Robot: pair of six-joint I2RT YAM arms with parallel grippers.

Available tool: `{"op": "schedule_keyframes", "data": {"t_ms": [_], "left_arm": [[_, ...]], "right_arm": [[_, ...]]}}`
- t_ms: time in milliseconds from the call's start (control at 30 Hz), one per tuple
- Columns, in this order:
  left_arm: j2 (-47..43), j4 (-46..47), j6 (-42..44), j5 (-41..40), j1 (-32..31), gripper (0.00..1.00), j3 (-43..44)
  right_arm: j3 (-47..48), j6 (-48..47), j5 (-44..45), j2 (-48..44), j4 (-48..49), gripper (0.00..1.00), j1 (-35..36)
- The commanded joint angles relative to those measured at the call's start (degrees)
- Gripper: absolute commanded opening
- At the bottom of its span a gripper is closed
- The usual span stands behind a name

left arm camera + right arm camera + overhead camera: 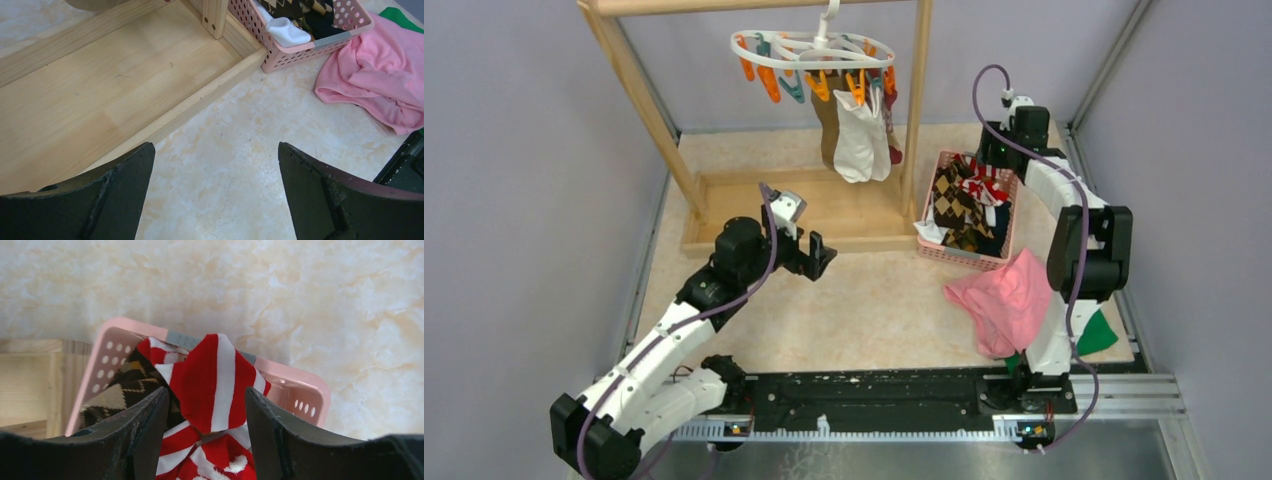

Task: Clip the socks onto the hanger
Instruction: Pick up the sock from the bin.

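The white oval hanger (814,48) with orange and teal clips hangs from the wooden rack's top bar. A brown sock (829,130) and a white sock (861,140) hang from its clips. More socks lie in the pink basket (964,258): brown argyle (954,205) and red-white striped (986,188). My right gripper (990,165) is over the basket's far end. In the right wrist view it (206,390) is open, fingers either side of the striped sock (220,375), with the argyle sock (125,387) to the left. My left gripper (819,255) (215,145) is open and empty above the table.
The wooden rack (649,100) has a flat base tray (844,215) left of the basket. A large pink cloth (1004,300) and a green cloth (1096,335) lie near the right arm's base. A white sock (287,30) shows at the basket's (300,50) near corner.
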Motion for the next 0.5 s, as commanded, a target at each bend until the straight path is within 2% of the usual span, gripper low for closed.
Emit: {"op": "schedule_keyframes", "data": {"t_ms": [0,167,233,367,467], "left_arm": [[-0.6,1.6,1.1,0.6,1.0,0.99,-0.2],[-0.1,1.8,1.0,2.1,1.7,0.99,-0.2],[0.0,1.7,1.0,2.4,1.8,0.99,-0.3],[-0.1,1.7,1.0,2.4,2.0,0.99,-0.3],[0.1,1.9,0.9,2.8,2.3,0.99,-0.3]], "right_arm": [[3.0,-1.7,1.4,1.9,-2.1,0.57,0.1],[3.1,-1.5,2.4,4.0,-1.5,0.50,0.1],[3.7,-1.2,2.0,5.0,-1.7,0.41,0.2],[1.6,-1.0,2.8,3.3,0.0,0.14,0.2],[-1.2,-1.0,3.6,-0.4,2.0,0.00,0.2]]}}
